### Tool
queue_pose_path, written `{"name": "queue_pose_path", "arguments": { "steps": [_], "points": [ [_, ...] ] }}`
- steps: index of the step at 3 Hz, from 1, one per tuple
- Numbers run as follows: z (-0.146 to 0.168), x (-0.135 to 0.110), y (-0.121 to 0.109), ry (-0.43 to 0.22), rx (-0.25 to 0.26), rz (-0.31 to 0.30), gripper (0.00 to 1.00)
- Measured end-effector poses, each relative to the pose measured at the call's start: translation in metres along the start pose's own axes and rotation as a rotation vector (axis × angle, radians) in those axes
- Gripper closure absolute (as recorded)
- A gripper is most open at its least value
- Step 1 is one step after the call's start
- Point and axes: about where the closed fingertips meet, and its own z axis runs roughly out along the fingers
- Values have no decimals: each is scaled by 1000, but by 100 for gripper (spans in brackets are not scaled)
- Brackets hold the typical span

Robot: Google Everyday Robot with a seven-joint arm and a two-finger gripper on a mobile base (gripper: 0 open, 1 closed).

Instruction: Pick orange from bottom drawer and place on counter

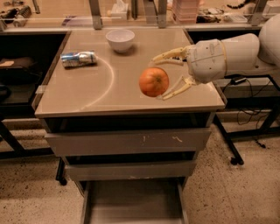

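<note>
My gripper (pixel 156 78) reaches in from the right on a white arm and is shut on the orange (pixel 153 82). One finger passes behind the fruit and one below it. The orange hangs a little above the front right part of the beige counter (pixel 87 92), near the curved arc mark. The bottom drawer (pixel 131 203) stands pulled out at the foot of the cabinet, and the part of its grey floor that shows is bare.
A white bowl (pixel 120 39) and a lying silver can (pixel 78 58) rest on the far part of the counter. Two grey drawer fronts (pixel 127 142) are shut below the top. A cluttered workbench with metal posts (pixel 144 11) stands behind.
</note>
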Motion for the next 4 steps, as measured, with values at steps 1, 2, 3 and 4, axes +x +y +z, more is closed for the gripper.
{"name": "queue_pose_path", "arguments": {
  "steps": [1,2,3,4],
  "points": [
    [22,28,-37,6,23,53,100],
    [29,57,-57,111,81,153,100],
    [36,88,-60,188,144,230,100],
    [35,118,-70,213,224,231,100]
  ]
}}
